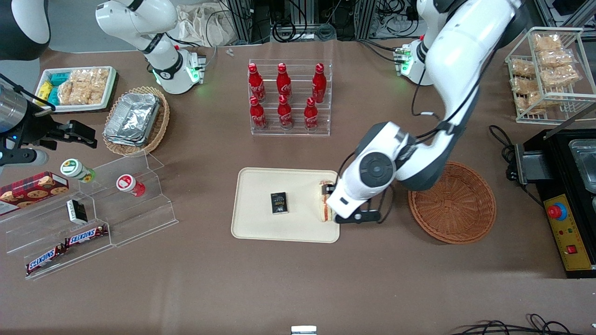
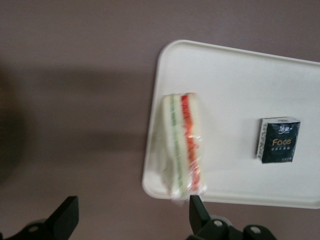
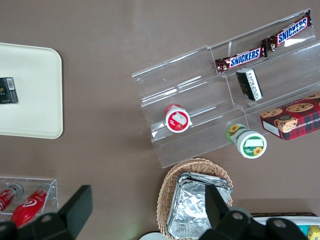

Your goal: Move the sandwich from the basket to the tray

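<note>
Sandwich (image 2: 181,145) lying on edge of tray (image 1: 260,186), at end toward basket (image 1: 454,204), wrapper inside rim. Gripper (image 2: 131,215) hovering well above sandwich, jaws spread wide, gripping nothing. Small dark packet (image 2: 278,140) sitting mid-tray, apart from sandwich. Basket resting on counter (image 1: 298,288) beside tray.

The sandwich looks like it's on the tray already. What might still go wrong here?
The sandwich lies right at the tray rim, but wholly inside it, so it is unlikely to tip off onto the table. The open gripper hangs well above, already clear of the wrapper.
</note>
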`<state>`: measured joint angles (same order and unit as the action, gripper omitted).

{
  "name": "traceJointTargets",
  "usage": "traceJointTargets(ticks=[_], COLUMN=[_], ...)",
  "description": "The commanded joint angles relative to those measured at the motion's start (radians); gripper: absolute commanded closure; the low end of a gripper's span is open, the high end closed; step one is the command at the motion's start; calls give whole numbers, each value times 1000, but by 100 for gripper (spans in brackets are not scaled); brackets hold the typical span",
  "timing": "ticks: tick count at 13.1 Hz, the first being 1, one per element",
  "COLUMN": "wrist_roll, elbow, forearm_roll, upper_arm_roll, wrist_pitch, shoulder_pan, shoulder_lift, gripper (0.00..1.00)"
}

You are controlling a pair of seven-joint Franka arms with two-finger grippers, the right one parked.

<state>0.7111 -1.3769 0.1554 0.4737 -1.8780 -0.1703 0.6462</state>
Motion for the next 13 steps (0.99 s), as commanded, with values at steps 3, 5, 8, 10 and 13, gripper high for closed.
traceJointTargets(ticks=[3,5,8,10,13], wrist_roll=[-201,-319,-488,-502,-515], elbow=[-36,-39,-39,-34,-34], forearm_roll=[-36,-43,-40,-40,-22], upper_arm_roll=[13,13,8,8,-1], wrist_pitch=[278,367,474,516,525], shoulder_pan=[147,224,334,389,420], shoulder_lift=[-250,-328,-439,-462,-477], gripper=[1,1,1,0,0])
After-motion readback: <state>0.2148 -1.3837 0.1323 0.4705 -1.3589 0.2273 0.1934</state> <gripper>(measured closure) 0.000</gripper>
